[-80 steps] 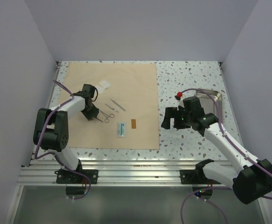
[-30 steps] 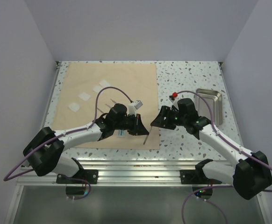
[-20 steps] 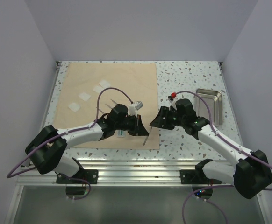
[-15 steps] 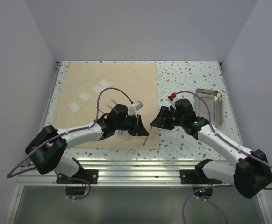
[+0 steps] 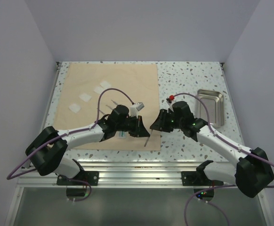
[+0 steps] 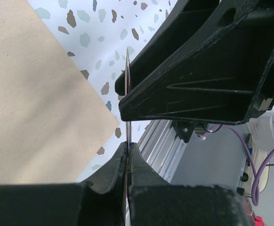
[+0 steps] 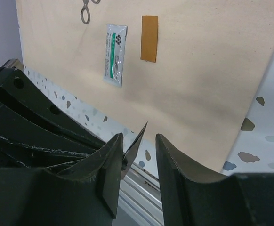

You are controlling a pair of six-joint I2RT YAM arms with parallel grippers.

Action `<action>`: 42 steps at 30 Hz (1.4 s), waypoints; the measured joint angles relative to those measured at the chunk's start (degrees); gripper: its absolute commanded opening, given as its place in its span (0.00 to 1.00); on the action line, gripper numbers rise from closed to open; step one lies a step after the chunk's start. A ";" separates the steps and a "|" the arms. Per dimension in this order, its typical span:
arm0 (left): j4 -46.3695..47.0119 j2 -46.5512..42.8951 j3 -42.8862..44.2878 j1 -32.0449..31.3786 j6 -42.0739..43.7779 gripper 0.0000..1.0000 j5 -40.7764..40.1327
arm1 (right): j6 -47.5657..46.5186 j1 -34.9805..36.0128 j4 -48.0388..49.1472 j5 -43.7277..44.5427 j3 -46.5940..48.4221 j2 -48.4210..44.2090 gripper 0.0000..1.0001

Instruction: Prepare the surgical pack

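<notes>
**Over the near right corner of the tan sheet [image 5: 127, 80]: a hand-off set up**

Above that corner I have the left gripper [image 6: 127, 149] clamped tight on a thin, pointed steel instrument [image 6: 127, 89]. It is held off the surface, with its free end slanting down toward the near edge of the table [image 5: 189, 75]. I judge it is lifted this way so the other arm can get at it.

The right gripper [image 7: 138, 139] faces it with its jaws part open. The instrument's tip stands in the gap with space showing beside it, so this claw grips nothing yet.

The steel tray [image 5: 214, 101] sits near the table's right edge, on the right arm's side, which is probably why the piece changes hands.

Scissors [image 7: 86, 9], a green-and-white packet [image 7: 114, 54] and a brown strip [image 7: 149, 32] lie flat on the sheet. Four gauze squares [image 5: 85, 97] sit toward its left edge.
</notes>
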 measured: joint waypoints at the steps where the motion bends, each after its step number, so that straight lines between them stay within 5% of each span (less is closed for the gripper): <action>1: 0.02 0.00 0.00 0.00 0.00 0.00 -0.02 | 0.17 0.31 0.04 0.15 0.00 0.24 0.37; 4: 0.13 0.00 0.00 0.00 0.00 0.00 -0.02 | 0.57 1.20 0.15 0.61 0.00 0.72 0.34; 12: 0.24 0.00 0.17 -0.02 0.04 0.03 -0.37 | 2.05 2.36 1.86 1.60 0.00 1.33 0.00; 18: -0.55 -0.02 1.22 0.00 0.17 0.46 -1.05 | 0.39 2.47 -1.57 5.27 0.74 1.44 0.00; 21: -1.77 -0.59 2.47 0.28 0.74 0.59 -2.34 | -2.27 2.45 -6.75 10.23 2.93 1.66 0.00; 26: -7.04 -5.38 2.67 2.69 2.27 0.61 -5.03 | -9.01 0.68 -16.65 23.10 12.55 4.63 0.00; 34: -15.63 -14.38 2.23 10.16 7.02 0.61 -7.50 | -21.31 -18.95 -24.50 37.55 33.03 15.28 0.00; 42: -19.19 -17.42 -0.09 12.09 8.81 0.61 -7.96 | -30.53 -27.39 -26.03 45.75 43.21 29.09 0.00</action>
